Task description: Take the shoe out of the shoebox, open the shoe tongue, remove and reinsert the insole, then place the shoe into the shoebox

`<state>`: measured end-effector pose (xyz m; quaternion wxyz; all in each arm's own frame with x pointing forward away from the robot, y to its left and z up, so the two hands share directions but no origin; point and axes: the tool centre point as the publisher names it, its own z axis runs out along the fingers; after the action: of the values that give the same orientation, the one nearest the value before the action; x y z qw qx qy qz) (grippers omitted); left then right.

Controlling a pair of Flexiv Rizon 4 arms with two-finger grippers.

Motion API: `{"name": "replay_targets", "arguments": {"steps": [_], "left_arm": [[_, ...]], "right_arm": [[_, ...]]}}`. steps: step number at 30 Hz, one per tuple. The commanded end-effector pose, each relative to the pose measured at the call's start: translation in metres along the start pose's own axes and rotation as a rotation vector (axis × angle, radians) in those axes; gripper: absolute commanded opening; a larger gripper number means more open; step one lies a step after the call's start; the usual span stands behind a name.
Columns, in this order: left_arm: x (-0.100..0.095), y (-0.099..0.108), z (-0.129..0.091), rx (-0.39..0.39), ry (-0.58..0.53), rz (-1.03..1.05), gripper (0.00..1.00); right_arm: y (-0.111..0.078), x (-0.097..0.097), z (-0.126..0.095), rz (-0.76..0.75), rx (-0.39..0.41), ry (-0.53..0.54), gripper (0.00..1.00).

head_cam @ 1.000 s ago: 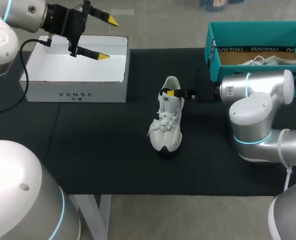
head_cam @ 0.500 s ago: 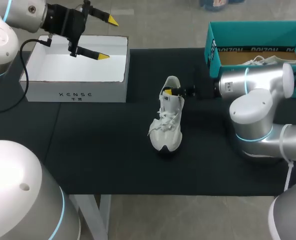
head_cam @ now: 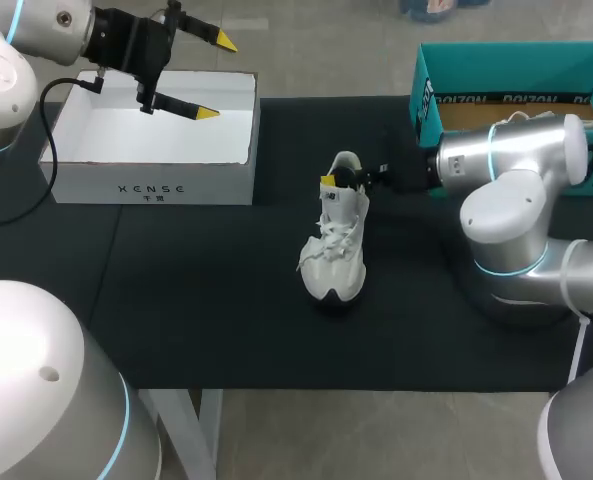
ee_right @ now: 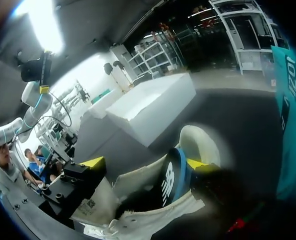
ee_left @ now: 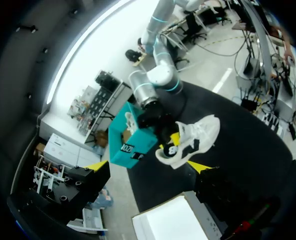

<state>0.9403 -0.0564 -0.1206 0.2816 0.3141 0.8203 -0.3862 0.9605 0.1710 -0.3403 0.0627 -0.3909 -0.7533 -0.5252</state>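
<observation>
On table (head_cam: 176,300), right hand (head_cam: 341,181) opening at shoe's collar.

Robotics lab — silver left arm (head_cam: 21,40), silver right arm (head_cam: 511,205), black worktable (head_cam: 196,300)

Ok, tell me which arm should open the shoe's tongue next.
Right. The right pincer sits at the collar of the shoe, while the left pincer hangs open over the white shoebox, well apart from it.

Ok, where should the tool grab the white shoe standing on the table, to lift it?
Probably the heel collar, pinched from above: the shoe stands upright on its sole, mouth facing up, leaving that thin rim exposed, while laces cover the front.
</observation>
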Motion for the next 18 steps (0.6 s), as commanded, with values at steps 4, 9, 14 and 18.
{"name": "replay_targets", "arguments": {"steps": [4,9,14,18], "left_arm": [[0.0,0.0,0.0,-0.002,0.0,0.0,1.0],[0.0,0.0,0.0,-0.002,0.0,0.0,1.0],[0.0,0.0,0.0,-0.002,0.0,0.0,1.0],[0.0,0.0,0.0,-0.002,0.0,0.0,1.0]], "right_arm": [[0.009,-0.004,-0.01,0.002,-0.001,-0.045,1.0],[0.007,0.001,-0.011,-0.015,0.028,-0.062,1.0],[0.016,0.008,-0.023,0.003,0.018,-0.163,1.0],[0.02,0.012,-0.03,0.053,0.081,-0.223,1.0]]}}
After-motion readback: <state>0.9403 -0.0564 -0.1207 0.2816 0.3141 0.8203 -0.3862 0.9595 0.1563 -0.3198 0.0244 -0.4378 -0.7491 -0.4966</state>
